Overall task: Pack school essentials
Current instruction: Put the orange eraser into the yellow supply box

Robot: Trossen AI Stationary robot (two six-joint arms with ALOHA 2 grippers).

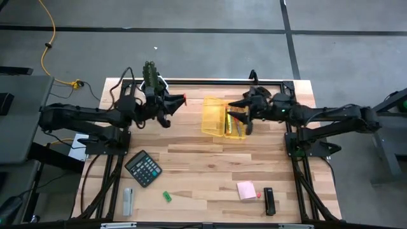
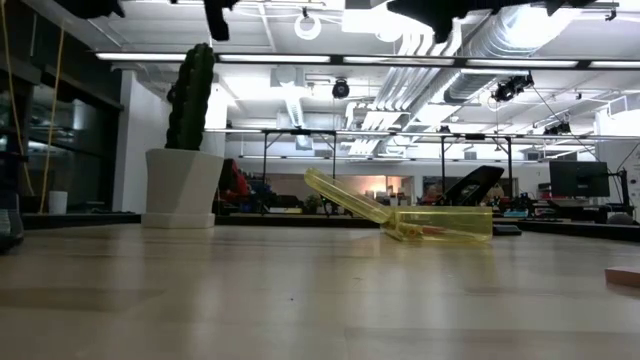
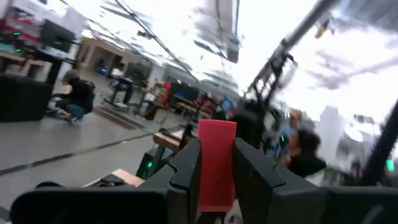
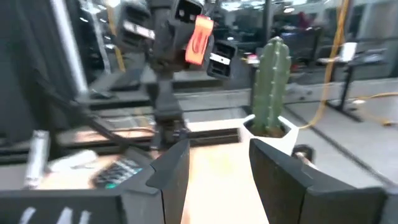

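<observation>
High view: the left gripper (image 1: 180, 100) hangs raised near the far edge of the wooden desk (image 1: 210, 165), beside a green cactus in a white pot (image 1: 151, 77), pinching a small red piece (image 1: 184, 97). The right gripper (image 1: 236, 109) hovers over the open translucent yellow pencil case (image 1: 215, 116) at the far middle, which has pens inside. Along the near edge lie a dark calculator with grey keys (image 1: 143, 168), a small grey metal bar (image 1: 128, 201), a tiny green piece (image 1: 166, 196), a square pink sticky-note pad (image 1: 247, 190) and a dark oblong item (image 1: 269, 201).

Low view: the case (image 2: 440, 222) rests on the desk, lid tilted up.

Left wrist view: its fingers (image 3: 186, 171) clamp a flat red block (image 3: 216, 163).

Right wrist view: its fingers (image 4: 280, 168) stand spread, nothing between them.
</observation>
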